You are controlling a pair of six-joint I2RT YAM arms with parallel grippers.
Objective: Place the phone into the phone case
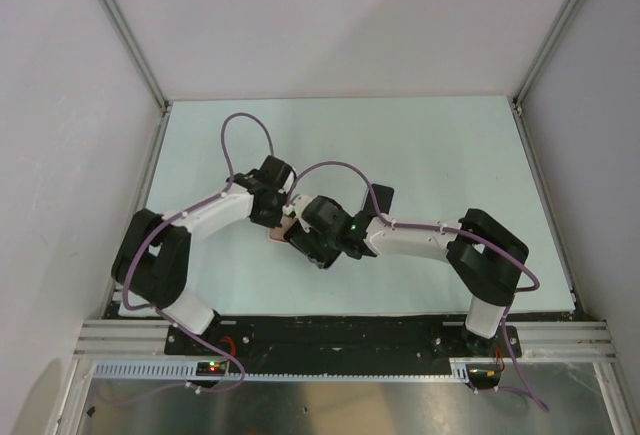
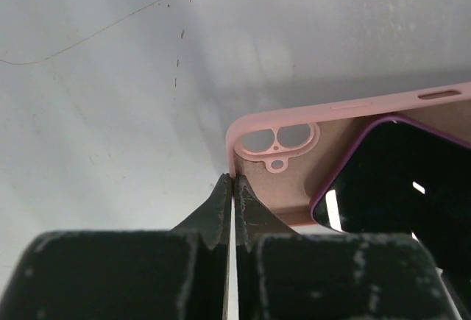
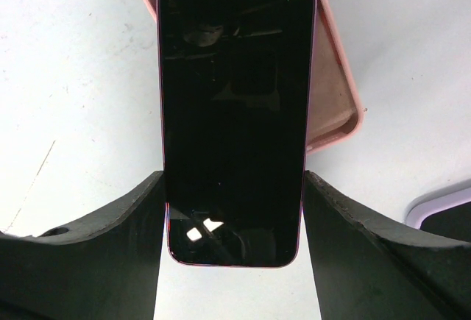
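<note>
The salmon-pink phone case (image 2: 294, 165) lies on the pale table, open side up, its camera cutout near my left gripper. My left gripper (image 2: 232, 179) is shut on the case's rim at that corner. The black glossy phone (image 3: 235, 114) lies tilted over the case (image 3: 333, 92), one end across the inside and not seated; it also shows in the left wrist view (image 2: 397, 187). My right gripper (image 3: 234, 176) is shut on the phone, one finger on each long side near its near end. In the top view both grippers (image 1: 283, 213) (image 1: 312, 233) meet at mid-table, with a sliver of case (image 1: 277, 236) showing.
A dark flat object with a pale lilac rim (image 3: 441, 213) lies on the table just right of my right gripper; in the top view it shows as a black shape (image 1: 381, 198). The pale green table (image 1: 450, 155) is bounded by white walls and metal frame posts.
</note>
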